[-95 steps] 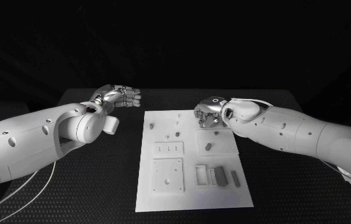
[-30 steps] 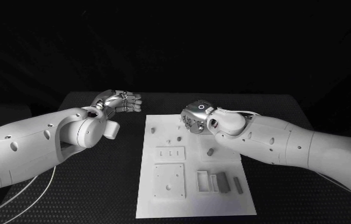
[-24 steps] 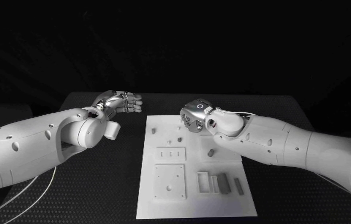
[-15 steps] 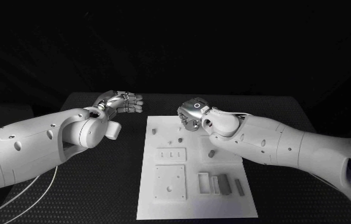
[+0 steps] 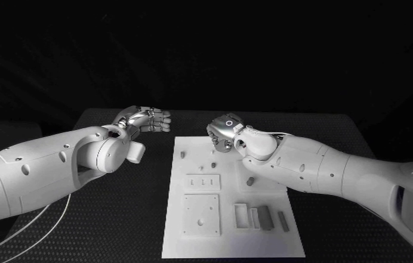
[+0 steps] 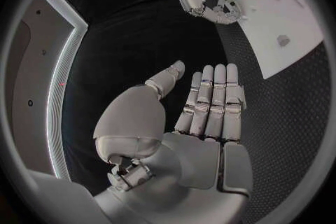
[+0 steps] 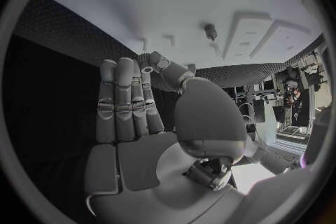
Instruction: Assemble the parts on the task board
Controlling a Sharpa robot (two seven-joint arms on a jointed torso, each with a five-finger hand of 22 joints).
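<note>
We saw one flat white task board in the lower middle of the frame, with about seven small grey parts on it. Two silver hands: left hand empty, fingers straight, close together, and right hand holding a small grey part between thumb and finger.

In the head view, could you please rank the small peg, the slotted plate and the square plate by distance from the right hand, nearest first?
From the right hand:
1. Small peg, upper middle of the task board.
2. Slotted plate, mid board, left side.
3. Square plate, near end, left side.
</note>
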